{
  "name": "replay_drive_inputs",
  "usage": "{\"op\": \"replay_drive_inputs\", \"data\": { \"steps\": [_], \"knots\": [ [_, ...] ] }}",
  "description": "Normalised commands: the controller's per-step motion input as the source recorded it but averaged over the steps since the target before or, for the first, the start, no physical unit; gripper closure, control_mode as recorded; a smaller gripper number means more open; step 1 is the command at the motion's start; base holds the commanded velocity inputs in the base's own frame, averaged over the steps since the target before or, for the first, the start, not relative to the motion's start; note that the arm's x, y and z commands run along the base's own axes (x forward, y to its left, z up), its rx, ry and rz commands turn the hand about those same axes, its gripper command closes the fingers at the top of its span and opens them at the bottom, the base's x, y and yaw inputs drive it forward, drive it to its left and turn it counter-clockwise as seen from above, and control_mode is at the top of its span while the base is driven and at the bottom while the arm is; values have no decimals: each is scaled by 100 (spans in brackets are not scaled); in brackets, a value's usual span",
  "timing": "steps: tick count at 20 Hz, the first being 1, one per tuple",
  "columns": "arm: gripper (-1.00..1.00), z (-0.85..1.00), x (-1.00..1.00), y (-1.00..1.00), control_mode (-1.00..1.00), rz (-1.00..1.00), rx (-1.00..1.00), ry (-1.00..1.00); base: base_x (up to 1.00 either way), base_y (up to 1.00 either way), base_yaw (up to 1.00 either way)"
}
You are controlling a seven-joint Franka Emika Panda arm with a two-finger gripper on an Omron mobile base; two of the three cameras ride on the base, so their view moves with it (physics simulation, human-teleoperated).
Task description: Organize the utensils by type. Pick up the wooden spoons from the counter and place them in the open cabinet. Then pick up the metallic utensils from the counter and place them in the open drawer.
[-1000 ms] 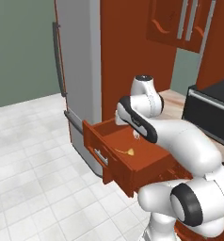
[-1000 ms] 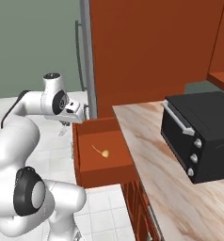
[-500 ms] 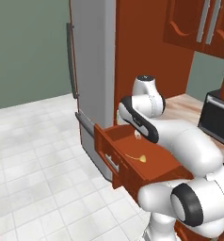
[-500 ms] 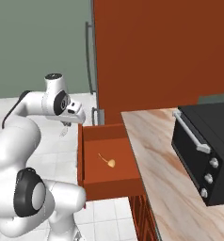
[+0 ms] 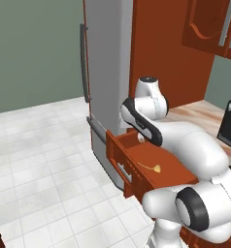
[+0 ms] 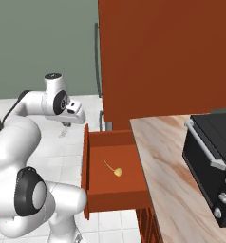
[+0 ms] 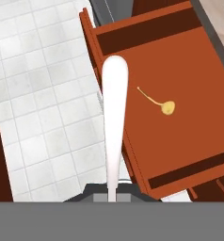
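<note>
Now left base view has the open reddish-brown wooden drawer holding a small yellow spoon, right base view has the gripper over the white tiled floor beside it, hand view has jaws clamped on a thin pale silvery utensil beside the drawer front.

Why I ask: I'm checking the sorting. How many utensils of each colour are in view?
Yellow spoon, lying in the drawer: 1
Pale silvery utensil, gripped: 1
Total: 2
</note>
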Motion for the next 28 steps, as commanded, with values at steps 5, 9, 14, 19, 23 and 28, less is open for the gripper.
{"op": "replay_drive_inputs", "data": {
  "steps": [5,9,14,19,23,28],
  "knots": [
    [100,0,0,0,100,0,0,0,0,-8,0],
    [100,0,0,0,100,0,0,0,0,-10,0],
    [100,0,0,-10,-100,0,0,0,0,-4,0],
    [100,-2,12,-32,-100,-1,-1,4,0,0,0],
    [100,-15,29,-38,-100,-5,-7,7,0,0,0],
    [100,-48,34,-17,-100,0,-11,1,0,0,0]
  ]
}}
